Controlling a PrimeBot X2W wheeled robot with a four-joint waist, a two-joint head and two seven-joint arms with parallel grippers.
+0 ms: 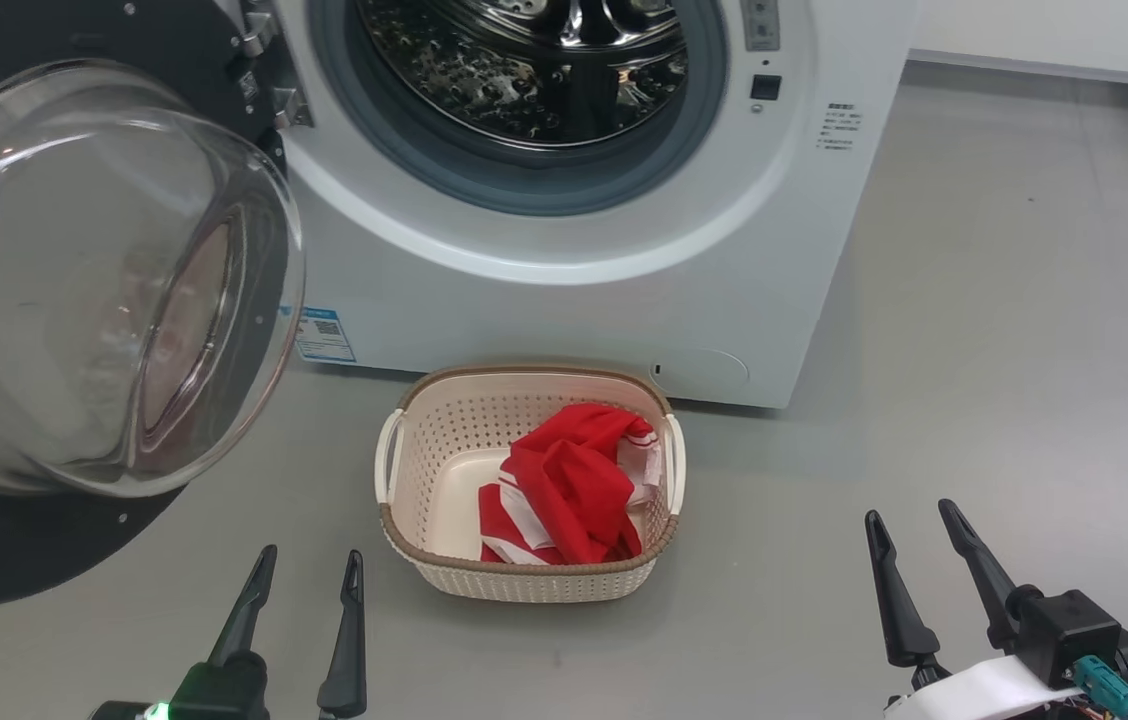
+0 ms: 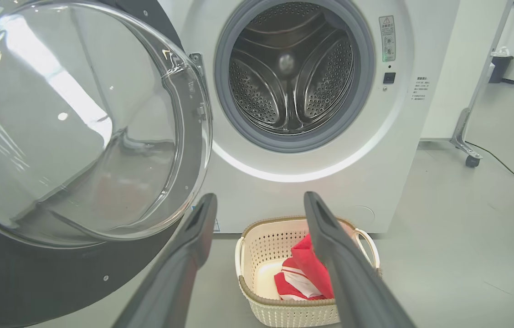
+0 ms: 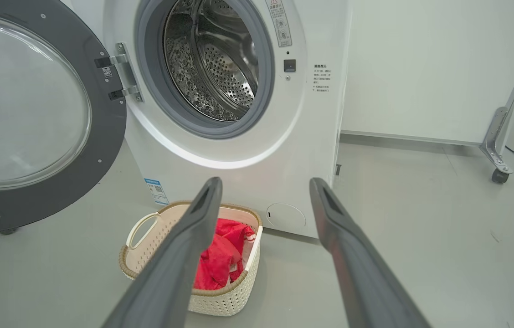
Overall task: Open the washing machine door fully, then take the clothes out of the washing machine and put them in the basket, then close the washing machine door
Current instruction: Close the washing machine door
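Observation:
The white washing machine (image 1: 564,300) stands ahead, its steel drum (image 2: 291,73) bare inside. Its door (image 1: 94,280) hangs swung wide open to the left, the glass bowl bulging toward me. On the floor in front sits the cream basket (image 1: 424,450), and the red clothes (image 1: 569,485) with white stripes lie in its right half. My left gripper (image 1: 309,565) is open, low and just left of the basket, holding nothing. My right gripper (image 1: 909,520) is open too, well right of the basket. The basket (image 3: 147,241) and clothes (image 3: 220,259) also appear behind the right fingers.
Grey floor spreads to the right of the machine. A wheeled metal stand leg (image 3: 496,150) and a dark cable (image 2: 507,168) lie at the far right by a white wall panel. The open door (image 2: 70,136) takes up the space on the left.

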